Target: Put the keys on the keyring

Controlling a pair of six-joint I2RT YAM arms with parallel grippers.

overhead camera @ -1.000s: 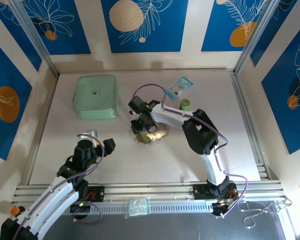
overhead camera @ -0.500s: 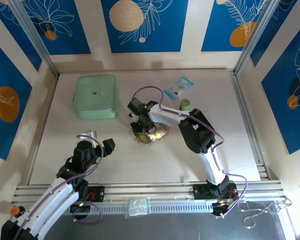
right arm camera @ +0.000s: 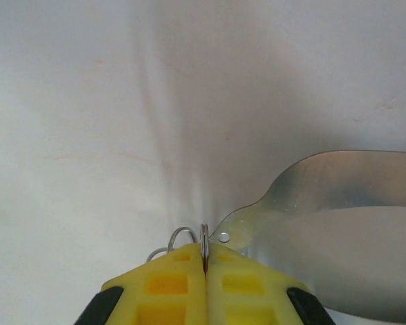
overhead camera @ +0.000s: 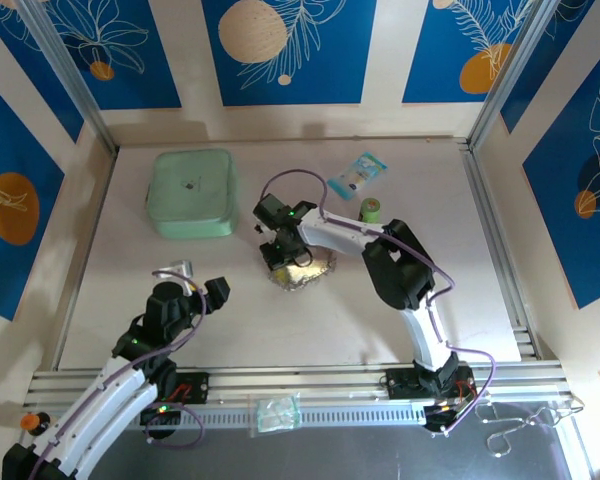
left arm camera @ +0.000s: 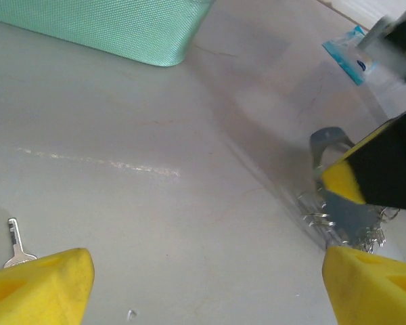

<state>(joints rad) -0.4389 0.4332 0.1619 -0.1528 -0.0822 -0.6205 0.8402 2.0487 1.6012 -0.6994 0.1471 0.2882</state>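
We're seeing the right claw pinched fully shut on a thin wire of the keyring, which sits mid-tabletop. Our left claw hangs wide open with nothing in it, and one little key lies flat near its finger.

A case lies at the table's far left. A packet lies far and right of centre, with a cylinder standing just near of it. The keyring lies mid-table under the right gripper, and what seems to be a key lies beside the left gripper, near left.
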